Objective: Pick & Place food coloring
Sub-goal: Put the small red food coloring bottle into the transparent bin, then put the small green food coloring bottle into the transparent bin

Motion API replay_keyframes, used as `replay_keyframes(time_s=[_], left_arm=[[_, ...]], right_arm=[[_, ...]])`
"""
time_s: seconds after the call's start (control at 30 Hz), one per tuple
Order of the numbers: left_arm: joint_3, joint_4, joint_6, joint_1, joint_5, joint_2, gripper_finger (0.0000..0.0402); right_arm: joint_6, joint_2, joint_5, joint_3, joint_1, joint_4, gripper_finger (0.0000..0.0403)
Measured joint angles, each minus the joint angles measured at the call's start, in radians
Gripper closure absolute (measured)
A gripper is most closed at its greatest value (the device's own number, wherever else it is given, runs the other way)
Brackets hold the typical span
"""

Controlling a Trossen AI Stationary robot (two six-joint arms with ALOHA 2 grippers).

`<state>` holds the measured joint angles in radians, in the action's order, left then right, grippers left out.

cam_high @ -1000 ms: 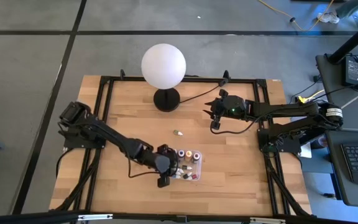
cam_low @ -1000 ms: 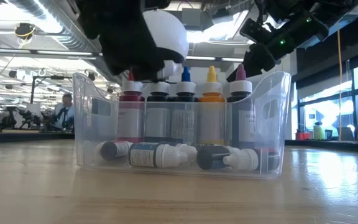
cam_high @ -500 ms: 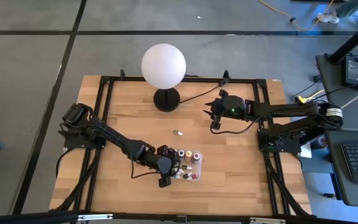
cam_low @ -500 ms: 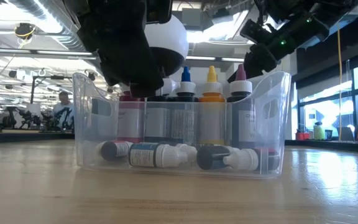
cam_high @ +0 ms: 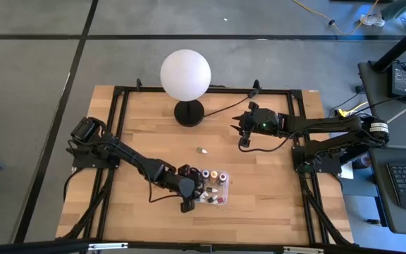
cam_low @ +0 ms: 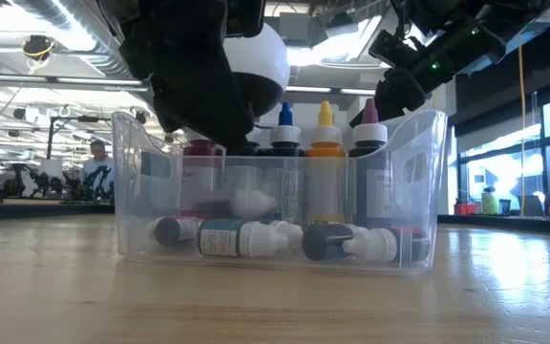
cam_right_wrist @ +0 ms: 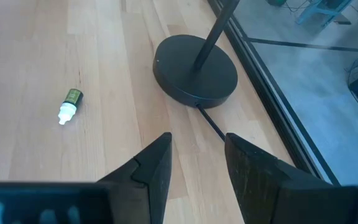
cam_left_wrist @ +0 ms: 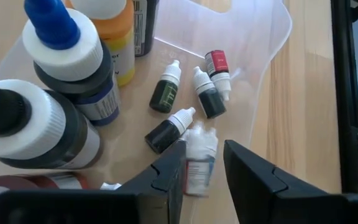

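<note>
While poised above the clear tray (cam_left_wrist: 272, 68), left gripper (cam_left_wrist: 205, 163) has jaws parted around a small food coloring bottle (cam_left_wrist: 199, 163), blurred, grip unclear. More bottles lie beside it. Right gripper (cam_right_wrist: 197, 155) open, hovering near lamp base (cam_right_wrist: 194, 68); one stray bottle (cam_right_wrist: 69, 104) on the surface (cam_right_wrist: 104, 56).

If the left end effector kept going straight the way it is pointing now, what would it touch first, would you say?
Most likely the small white-bodied bottle blurred between the left end effector fingers, over the floor of the clear tray. Whether the bottle is falling or already resting there is unclear.
</note>
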<state>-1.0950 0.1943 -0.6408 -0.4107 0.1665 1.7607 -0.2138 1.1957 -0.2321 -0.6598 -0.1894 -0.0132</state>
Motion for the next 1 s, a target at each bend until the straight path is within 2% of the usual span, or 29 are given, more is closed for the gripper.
replay_keyframes(time_s=[0.2, 0.3, 0.47, 0.57, 0.63, 0.7, 0.8, 1.0], left_arm=[[0.0, -0.004, -0.02, 0.0, -0.001, 0.0, 0.0273], [0.0, -0.007, -0.027, 0.003, -0.033, -0.017, 0.0263], [0.0, -0.065, -0.019, 0.009, -0.049, -0.141, 0.0262], [0.0, -0.063, -0.019, 0.015, 0.002, -0.236, 0.0264], [0.0, -0.055, -0.012, 0.026, 0.074, -0.302, 0.0265], [0.0, -0.048, 0.014, 0.045, 0.139, -0.364, 0.0264], [0.0, -0.011, 0.079, 0.088, 0.17, -0.445, 0.0261], [0.057, -0.002, 0.212, 0.194, 0.146, -0.552, 0.0263]], right_arm=[[0.0, 0.0, 0.0, 0.0, 0.0, 0.0, 0.0251], [0.0, 0.0, 0.0, 0.0, 0.0, 0.0, 0.0251], [0.0, 0.0, 0.025, 0.0, 0.0, 0.005, 0.0251], [0.024, 0.0, 0.036, 0.0, 0.0, 0.019, 0.0251], [0.087, 0.0, 0.117, 0.001, 0.0, 0.05, 0.0251], [0.111, 0.005, 0.257, 0.001, 0.0, 0.103, 0.0251], [0.105, 0.046, 0.402, 0.001, 0.003, 0.174, 0.0251], [0.16, 0.21, 0.405, 0.0, 0.013, 0.291, 0.0251]])
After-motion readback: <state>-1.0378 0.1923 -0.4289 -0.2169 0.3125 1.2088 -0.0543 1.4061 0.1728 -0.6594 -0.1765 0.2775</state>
